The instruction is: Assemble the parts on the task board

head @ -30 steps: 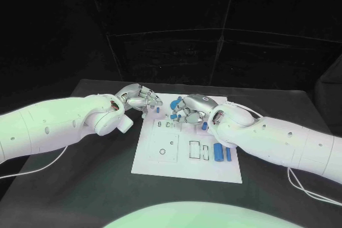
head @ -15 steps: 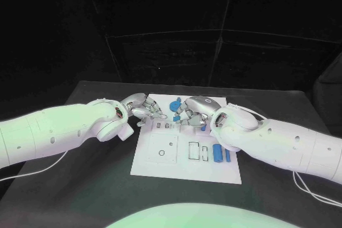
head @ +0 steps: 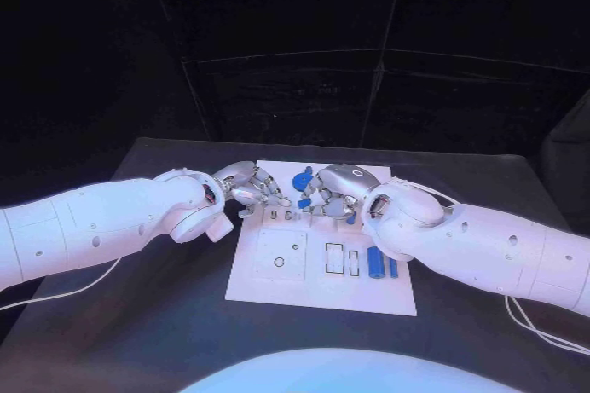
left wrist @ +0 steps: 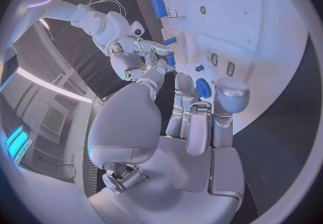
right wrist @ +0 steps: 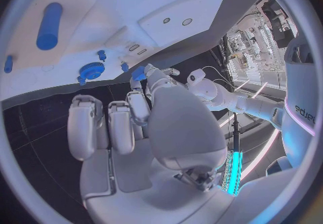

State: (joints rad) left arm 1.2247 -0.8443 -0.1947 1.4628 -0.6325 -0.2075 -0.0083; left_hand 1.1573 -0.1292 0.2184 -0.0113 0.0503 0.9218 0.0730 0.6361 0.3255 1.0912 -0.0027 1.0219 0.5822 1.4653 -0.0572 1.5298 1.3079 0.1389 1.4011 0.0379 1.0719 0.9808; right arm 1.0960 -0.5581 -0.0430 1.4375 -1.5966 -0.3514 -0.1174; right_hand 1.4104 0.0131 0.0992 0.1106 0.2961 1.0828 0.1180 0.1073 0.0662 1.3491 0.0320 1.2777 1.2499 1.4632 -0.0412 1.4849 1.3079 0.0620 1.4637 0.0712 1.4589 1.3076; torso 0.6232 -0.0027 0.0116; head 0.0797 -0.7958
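Observation:
The white task board lies mid-table. My left hand hovers low over its far left corner with fingers curled beside a blue gear that lies on the board. A short blue peg stands just past those fingertips. My right hand faces it over the far middle and pinches a small blue part. Two blue cylinders lie near the board's right edge, one also seen as a blue cylinder.
The board has a square recess and narrow slots in its middle. Small blue pegs stand near the gear. Black table surrounds the board, and a white cable trails at the left.
My left hand has moved a little at the same height near the board's far left corner. The right hand has shifted only slightly and keeps its small blue part.

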